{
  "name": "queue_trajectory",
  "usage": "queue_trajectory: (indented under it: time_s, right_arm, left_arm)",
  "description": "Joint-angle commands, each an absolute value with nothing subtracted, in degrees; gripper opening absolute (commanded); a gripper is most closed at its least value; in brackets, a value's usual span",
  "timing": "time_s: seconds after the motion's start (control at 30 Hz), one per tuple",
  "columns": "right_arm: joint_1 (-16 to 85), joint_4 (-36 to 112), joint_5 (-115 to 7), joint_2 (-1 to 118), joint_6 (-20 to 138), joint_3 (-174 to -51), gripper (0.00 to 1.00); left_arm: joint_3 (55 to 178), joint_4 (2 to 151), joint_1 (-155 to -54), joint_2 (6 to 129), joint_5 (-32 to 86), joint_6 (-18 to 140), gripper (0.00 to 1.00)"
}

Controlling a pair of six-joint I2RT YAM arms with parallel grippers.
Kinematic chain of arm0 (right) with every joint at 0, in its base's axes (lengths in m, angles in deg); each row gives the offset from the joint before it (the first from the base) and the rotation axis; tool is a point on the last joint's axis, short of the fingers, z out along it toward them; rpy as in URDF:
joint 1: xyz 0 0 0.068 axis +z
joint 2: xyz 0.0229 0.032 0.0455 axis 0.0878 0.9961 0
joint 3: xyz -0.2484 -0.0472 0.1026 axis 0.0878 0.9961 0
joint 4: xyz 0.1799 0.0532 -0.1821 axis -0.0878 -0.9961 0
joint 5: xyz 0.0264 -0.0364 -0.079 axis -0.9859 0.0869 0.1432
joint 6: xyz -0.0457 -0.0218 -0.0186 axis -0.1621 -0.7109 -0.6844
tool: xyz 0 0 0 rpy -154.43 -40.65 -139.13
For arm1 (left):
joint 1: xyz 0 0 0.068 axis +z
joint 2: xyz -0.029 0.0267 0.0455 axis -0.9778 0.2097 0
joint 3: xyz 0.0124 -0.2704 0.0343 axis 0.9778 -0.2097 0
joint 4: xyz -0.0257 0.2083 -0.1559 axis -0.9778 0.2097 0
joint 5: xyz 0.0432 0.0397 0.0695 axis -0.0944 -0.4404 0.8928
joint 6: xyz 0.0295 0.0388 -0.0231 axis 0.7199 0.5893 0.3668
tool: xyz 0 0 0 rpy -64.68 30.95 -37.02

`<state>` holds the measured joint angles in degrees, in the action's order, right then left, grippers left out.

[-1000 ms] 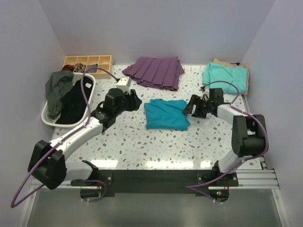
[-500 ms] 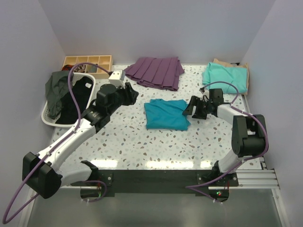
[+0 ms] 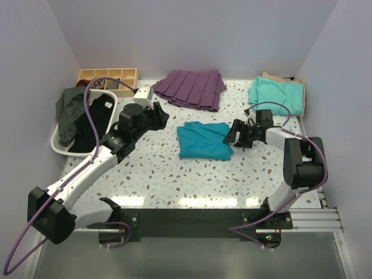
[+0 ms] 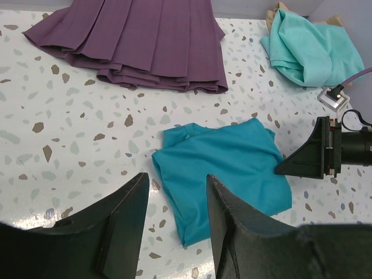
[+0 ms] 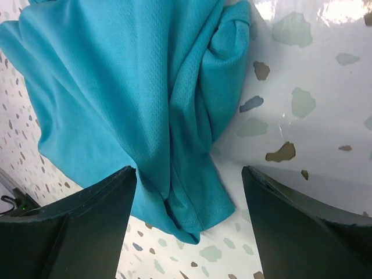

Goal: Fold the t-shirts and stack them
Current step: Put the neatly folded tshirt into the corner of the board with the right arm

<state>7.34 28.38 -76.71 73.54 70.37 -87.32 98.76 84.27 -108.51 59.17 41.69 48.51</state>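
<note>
Retreat is the main change: my left gripper has lifted off and swung back toward the left rear of the table, and over the last half second it has held there. It hangs with its fingers apart and nothing between them, looking down on the teal shirt from well clear of it.

My right gripper has barely moved. It sits low at the right edge of the teal shirt, its fingers spread wide on either side of the bunched hem, not closed on the cloth.

The teal shirt lies mid-table as a rough square, so I judge its fold nearly done, though that right edge is rumpled. The mint shirt sits at the far right corner on top of the tan shirt, well apart from the teal one. I read the next job as closing on the hem to tidy it or carry the shirt over to that pile.
</note>
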Motion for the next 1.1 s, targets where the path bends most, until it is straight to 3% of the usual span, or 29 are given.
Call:
queue_trajectory:
  time_s: [0.0,0.17,0.5,0.57,0.6,0.7,0.93,1.07]
  right_arm:
    - [7.50,29.90,-81.05,76.19,70.45,-89.50,0.79]
    - [8.98,32.71,-85.45,79.79,72.30,-89.86,0.81]
    - [18.13,31.83,-81.07,86.29,74.40,-94.60,0.79]
    - [19.54,32.10,-79.65,87.53,75.02,-95.30,0.70]
    - [19.97,32.18,-78.95,87.97,75.98,-96.00,0.48]
    - [20.95,32.45,-77.90,90.16,77.12,-97.76,0.00]
    - [20.86,31.32,-72.28,86.50,75.99,-103.29,0.00]
    - [20.07,23.51,-62.09,81.83,72.74,-110.32,0.00]
  left_arm:
    - [99.06,82.66,-108.40,58.81,42.50,49.91,0.49]
    - [98.27,82.23,-108.40,59.42,42.50,50.08,0.49]
    - [97.74,80.99,-108.31,61.09,41.54,50.35,0.50]
    - [97.56,80.99,-108.40,61.09,41.62,50.43,0.50]
    - [97.30,80.91,-108.40,61.09,41.71,50.52,0.50]
    - [97.12,80.91,-108.40,61.09,41.97,50.78,0.50]
    - [96.86,80.55,-108.31,61.35,41.80,51.93,0.50]
    - [96.68,80.38,-108.31,61.44,41.54,52.63,0.50]
